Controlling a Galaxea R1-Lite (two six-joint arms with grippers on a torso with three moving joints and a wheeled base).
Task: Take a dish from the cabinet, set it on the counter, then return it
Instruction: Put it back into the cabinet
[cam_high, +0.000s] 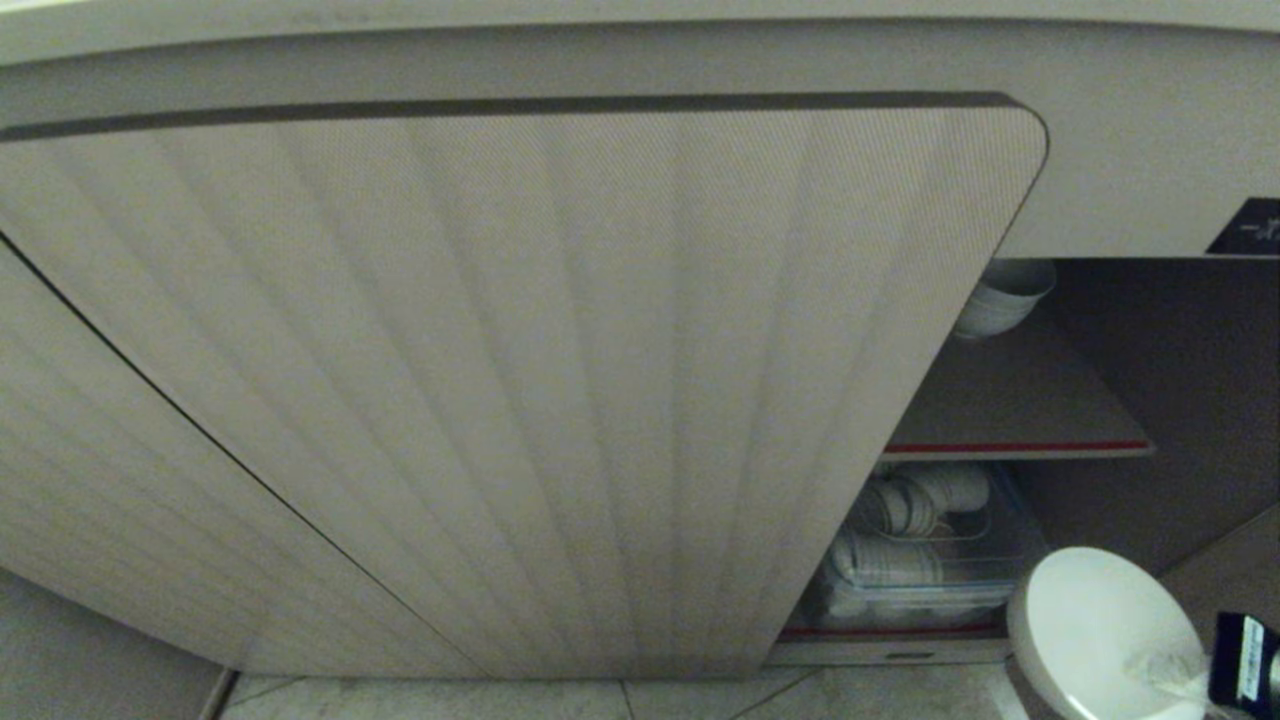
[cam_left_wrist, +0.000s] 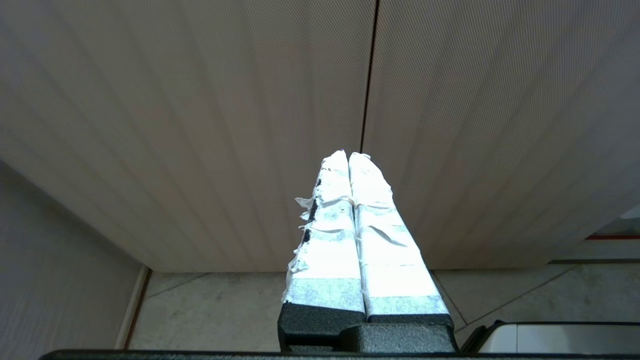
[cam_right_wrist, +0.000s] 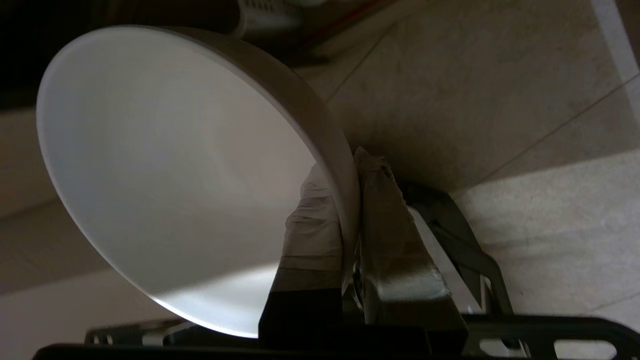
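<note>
My right gripper (cam_right_wrist: 349, 172) is shut on the dish (cam_right_wrist: 170, 170), a plain white bowl. One taped finger is inside the rim and the other is outside. In the head view the dish (cam_high: 1090, 625) hangs tilted at the lower right, in front of the cabinet's open right side and above the floor. The cabinet's ribbed beige door (cam_high: 500, 400) fills most of that view. Behind its edge shows the red-edged shelf (cam_high: 1020, 447). My left gripper (cam_left_wrist: 348, 156) is shut and empty, facing the ribbed doors. The counter's top is out of view.
A stack of white bowls (cam_high: 1000, 298) stands at the back of the upper shelf. Below it a clear bin (cam_high: 920, 575) holds more white dishes. A black label (cam_high: 1250, 228) sits on the frame above the opening. Grey floor tiles (cam_high: 600, 698) run under the cabinet.
</note>
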